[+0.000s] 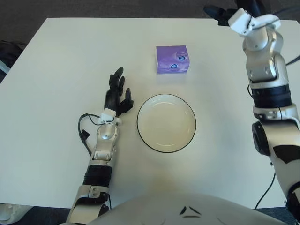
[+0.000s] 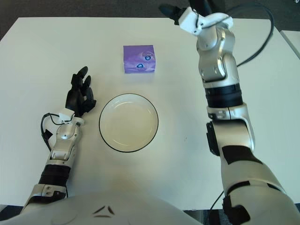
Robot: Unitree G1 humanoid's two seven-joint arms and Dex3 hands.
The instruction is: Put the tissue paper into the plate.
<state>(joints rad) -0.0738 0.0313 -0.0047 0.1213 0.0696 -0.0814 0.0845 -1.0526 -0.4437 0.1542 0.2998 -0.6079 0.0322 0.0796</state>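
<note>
Purple tissue pack (image 1: 172, 59) sits on worktop (image 1: 56, 65) far of empty plate (image 1: 166, 123), nothing done yet; right robot hand (image 1: 224, 10) raised far-right w/ fingers spread, left robot hand (image 1: 116, 93) idle, relaxed.

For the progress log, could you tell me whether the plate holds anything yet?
Empty: the plate shows bare; the tissue pack sits apart behind it.

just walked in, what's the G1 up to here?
It's set to put the purple tissue pack into the white plate, but nothing is grasped yet. The pack sits on the table just beyond the empty plate. The right hand is raised near the table's far edge, beyond and to the right of the pack, holding nothing. The left hand shows left of the plate, fingers relaxed, idle.
</note>
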